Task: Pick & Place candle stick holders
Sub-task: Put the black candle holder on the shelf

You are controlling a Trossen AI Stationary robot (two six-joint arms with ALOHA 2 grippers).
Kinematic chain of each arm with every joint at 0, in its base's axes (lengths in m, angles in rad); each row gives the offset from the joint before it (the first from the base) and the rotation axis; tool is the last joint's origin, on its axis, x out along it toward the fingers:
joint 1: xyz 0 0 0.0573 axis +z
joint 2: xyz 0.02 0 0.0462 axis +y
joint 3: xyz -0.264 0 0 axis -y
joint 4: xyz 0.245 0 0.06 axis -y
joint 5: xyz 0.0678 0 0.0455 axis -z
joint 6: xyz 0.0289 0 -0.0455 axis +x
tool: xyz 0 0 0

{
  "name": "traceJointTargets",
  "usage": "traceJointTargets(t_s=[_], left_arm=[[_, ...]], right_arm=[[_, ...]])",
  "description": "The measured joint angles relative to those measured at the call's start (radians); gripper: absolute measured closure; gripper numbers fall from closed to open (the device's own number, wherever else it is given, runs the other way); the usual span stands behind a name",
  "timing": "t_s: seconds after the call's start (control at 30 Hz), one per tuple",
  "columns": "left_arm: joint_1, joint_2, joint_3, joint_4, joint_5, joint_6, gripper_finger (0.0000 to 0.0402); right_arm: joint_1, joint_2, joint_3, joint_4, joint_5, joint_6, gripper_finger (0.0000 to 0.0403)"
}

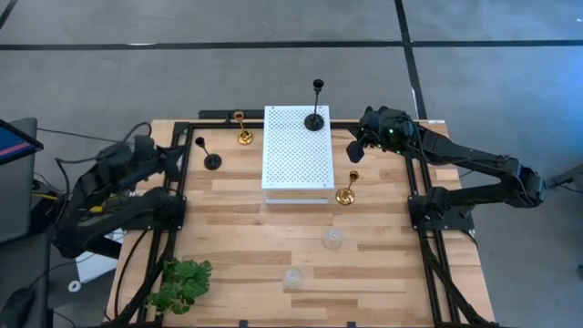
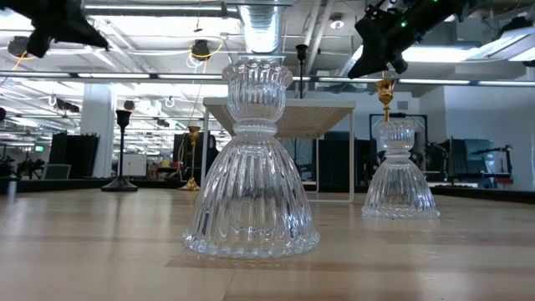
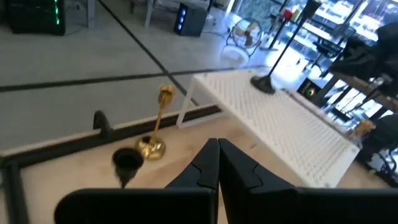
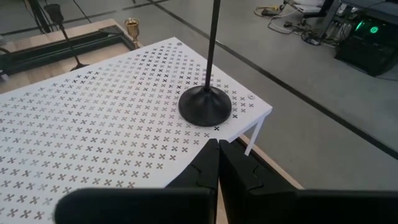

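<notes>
One tall black holder (image 1: 314,118) stands by its round base (image 4: 205,106) on the far right corner of the white perforated board (image 1: 296,150). The other black holder (image 1: 211,159) stands on the table left of the board. One gold holder (image 1: 243,135) stands at the board's far left, and one (image 1: 346,193) at its near right. Two clear glass holders (image 1: 332,239) (image 1: 291,276) stand nearer the front edge. My left gripper (image 1: 185,148) hangs shut and empty above the left rail. My right gripper (image 1: 355,150) is shut and empty, raised beside the board's right edge.
A green leafy plant (image 1: 182,282) lies at the near left corner. Black frame rails run along the table's left (image 1: 178,210), right (image 1: 419,219) and far sides. The board stands on thin legs (image 2: 351,159) above the wood.
</notes>
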Motion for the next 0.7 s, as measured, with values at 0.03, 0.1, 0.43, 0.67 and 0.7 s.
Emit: traceJointTargets(t_s=[0.03, 0.1, 0.43, 0.67, 0.7], left_arm=[[0.0, -0.005, 0.0, -0.024, -0.001, -0.001, 0.04], [0.0, 0.001, 0.0, -0.085, -0.002, -0.001, 0.04], [0.0, 0.121, -0.089, -0.152, 0.022, -0.008, 0.04], [0.0, 0.125, -0.111, -0.149, 0.017, -0.034, 0.04], [0.0, 0.126, -0.111, -0.149, 0.001, -0.043, 0.04]], right_arm=[[0.0, 0.0, 0.0, 0.0, 0.0, 0.0, 0.0403], [0.0, 0.0, 0.0, 0.0, 0.0, 0.0, 0.0403], [0.001, 0.0, 0.0, 0.0, 0.0, 0.0, 0.0403], [0.001, 0.0, 0.0, 0.0, 0.0, 0.0, 0.0403], [0.001, 0.0, 0.0, 0.0, 0.0, 0.0, 0.0403]])
